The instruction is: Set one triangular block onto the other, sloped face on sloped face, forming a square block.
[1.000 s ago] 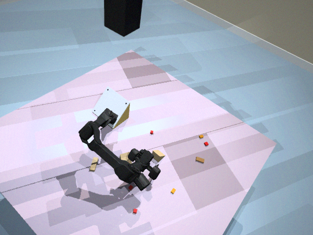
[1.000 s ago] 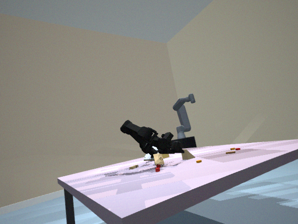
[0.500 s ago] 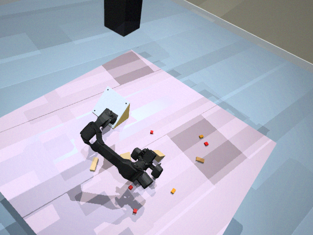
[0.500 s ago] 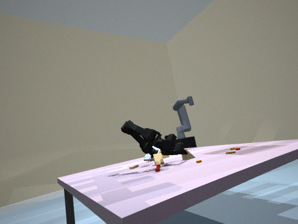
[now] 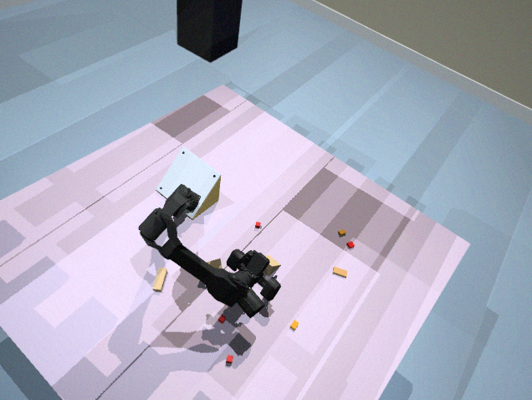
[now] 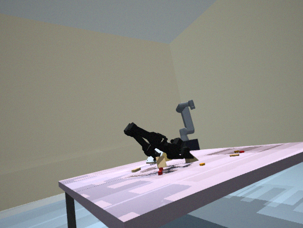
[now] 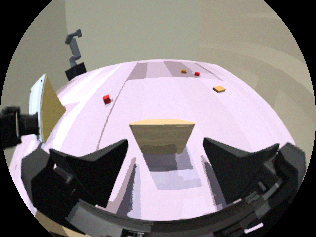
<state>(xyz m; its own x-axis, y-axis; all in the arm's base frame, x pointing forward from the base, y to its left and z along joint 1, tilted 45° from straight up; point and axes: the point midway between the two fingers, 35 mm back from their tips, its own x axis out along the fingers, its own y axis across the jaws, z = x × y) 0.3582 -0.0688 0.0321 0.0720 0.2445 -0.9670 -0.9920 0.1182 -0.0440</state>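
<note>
One tan triangular block stands on the table ahead of my gripper. In the wrist view it is centred between the fingertips and beyond them, with a flat face toward me. The other triangular block rests on the table and is partly hidden by the arm in the top view. The two blocks are apart. My gripper is wide open and empty, held low and pointing nearly level. Its fingertips are hidden in the top view.
A large wedge with a white plate stands beside the arm's base. Tan bars lie on either side. Small red cubes and orange pieces lie about. A grey arm stands behind the table.
</note>
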